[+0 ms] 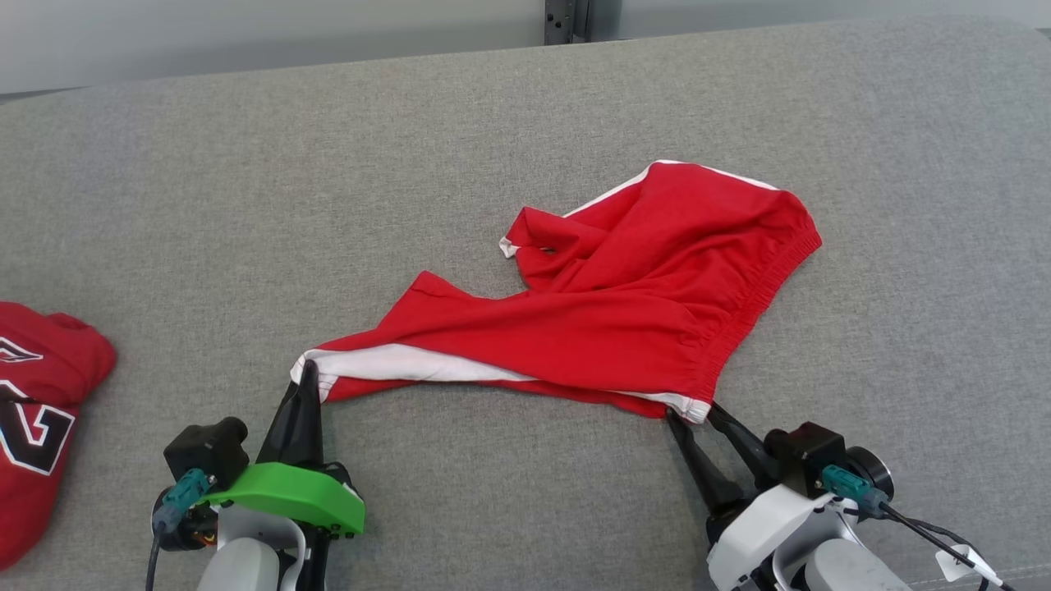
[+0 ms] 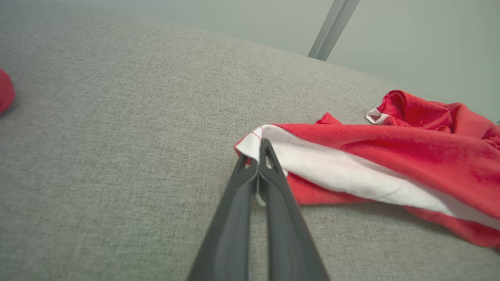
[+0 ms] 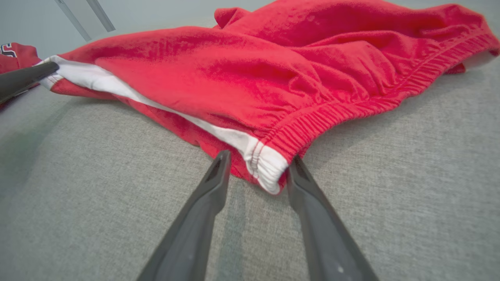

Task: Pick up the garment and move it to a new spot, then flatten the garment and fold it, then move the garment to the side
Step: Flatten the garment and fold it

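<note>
1. One garment (image 1: 624,304), red shorts with white side stripes and an elastic waistband, lies crumpled and twisted near the middle of the grey cushioned surface (image 1: 246,205). The waistband is to the right and one leg trails toward the near left.
2. Left gripper (image 1: 308,373): fingers clenched on the white-trimmed hem corner at the garment's near-left end. The left wrist view shows cloth pinched between the tips.
3. Right gripper (image 1: 698,419): jaws stand apart, one finger on either side of the white waistband corner at the near right. The corner sits between them, not pinched.
4. Progress, as judged: early. The garment is not flat and no fold is made. Whether it has already been relocated cannot be told. The two-corner grasp looks half made.
5. Remaining, as judged: secure the right corner, spread the shorts flat, fold them, set them aside.
6. A second red garment (image 1: 41,394) with black-and-white lettering lies at the left edge, well apart from the shorts.
</note>
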